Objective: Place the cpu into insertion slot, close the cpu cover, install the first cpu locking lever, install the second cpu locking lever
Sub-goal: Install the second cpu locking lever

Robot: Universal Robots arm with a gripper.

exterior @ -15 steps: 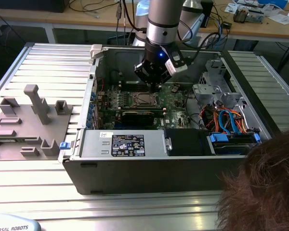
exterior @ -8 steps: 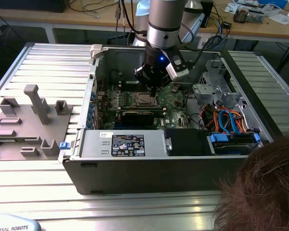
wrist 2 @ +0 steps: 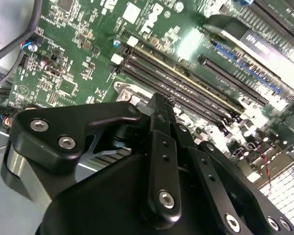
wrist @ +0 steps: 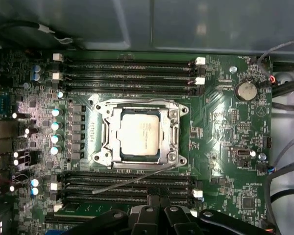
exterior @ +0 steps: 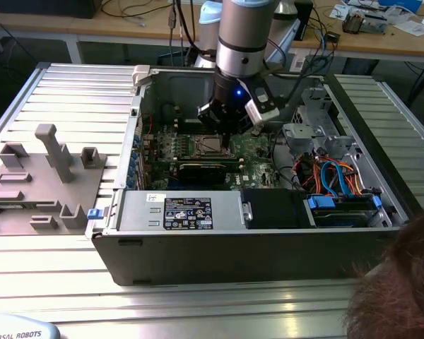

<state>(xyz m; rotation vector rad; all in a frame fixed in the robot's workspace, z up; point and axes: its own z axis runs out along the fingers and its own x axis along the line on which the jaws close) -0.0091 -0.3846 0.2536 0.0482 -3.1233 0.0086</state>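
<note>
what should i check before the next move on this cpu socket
1. cpu seated: ok, it lies flat and square in the window of the cpu cover.
2. cpu cover closed: ok, it lies flat around the chip.
3. Slanted locking lever: not ok, the thin rod runs at a slant across the memory slots, unlatched.
4. Other locking lever: cannot tell whether it is hooked down.
5. pincer position: ok, in the first wrist view it sits over those memory slots, near the slanted lever.
6. pincer touching the lever: cannot tell.
</note>
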